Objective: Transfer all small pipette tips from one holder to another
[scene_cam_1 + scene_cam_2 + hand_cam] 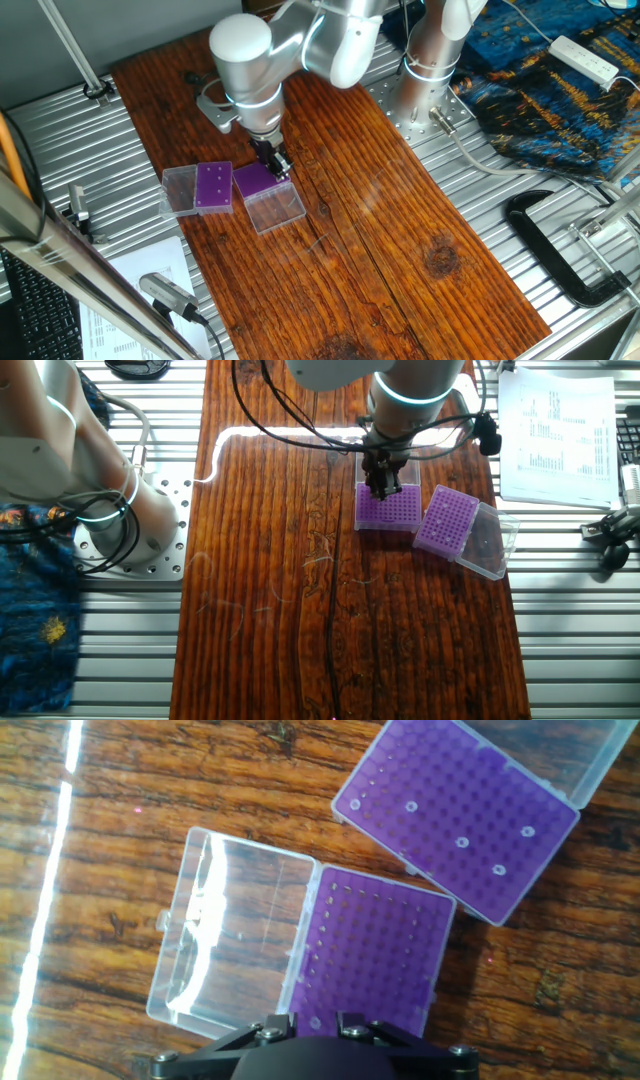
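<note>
The wider, lighter-purple holder (372, 960) lies in the middle of the hand view, its big clear lid (235, 935) folded open to the left. My gripper (313, 1018) hovers open over its near edge. One small pipette tip (315, 1021) shows as a pale ring between the fingers, untouched. The narrower, darker-purple holder (455, 825) sits at the upper right and carries several pale tips (463, 843). From the side, the gripper (279, 166) stands low over the lighter holder (254, 180), beside the darker one (213, 187).
Both racks rest on a wooden board (380, 240) laid over a ribbed metal table. The arm's base (430, 60) stands at the back. A black C-clamp (560, 250), a power strip (585, 58) and a blue patterned cloth (560, 95) lie to the right.
</note>
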### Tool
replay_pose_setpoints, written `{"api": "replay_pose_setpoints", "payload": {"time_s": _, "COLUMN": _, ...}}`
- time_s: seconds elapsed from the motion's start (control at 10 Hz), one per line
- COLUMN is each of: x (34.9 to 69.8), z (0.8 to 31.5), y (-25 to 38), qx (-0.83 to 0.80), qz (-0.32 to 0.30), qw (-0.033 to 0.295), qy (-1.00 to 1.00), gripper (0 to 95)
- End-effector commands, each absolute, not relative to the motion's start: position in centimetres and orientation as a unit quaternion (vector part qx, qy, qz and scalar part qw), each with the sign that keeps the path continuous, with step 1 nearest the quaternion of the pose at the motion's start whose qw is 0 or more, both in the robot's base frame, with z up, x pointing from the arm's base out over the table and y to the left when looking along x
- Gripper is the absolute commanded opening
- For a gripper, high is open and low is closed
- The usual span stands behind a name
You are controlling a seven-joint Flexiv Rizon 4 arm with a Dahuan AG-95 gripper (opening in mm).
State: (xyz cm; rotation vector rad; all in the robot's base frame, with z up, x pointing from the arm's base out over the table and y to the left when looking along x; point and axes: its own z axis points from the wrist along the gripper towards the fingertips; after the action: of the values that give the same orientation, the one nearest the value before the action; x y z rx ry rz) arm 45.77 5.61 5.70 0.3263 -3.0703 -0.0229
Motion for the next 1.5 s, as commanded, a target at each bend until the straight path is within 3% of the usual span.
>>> {"api": "replay_pose_setpoints", "payload": {"time_s": 0.1, "x": 45.63, "z": 5.89, "y": 5.53, "qx": 0.109, "qz": -0.007, "qw": 0.03, "qy": -0.994, "gripper": 19.0}}
{"api": "replay_pose_setpoints", "payload": {"time_s": 1.5, "x": 45.63, "z": 5.34, "y": 5.9, "qx": 0.11, "qz": -0.003, "qw": 0.034, "qy": -0.993, "gripper": 19.0}}
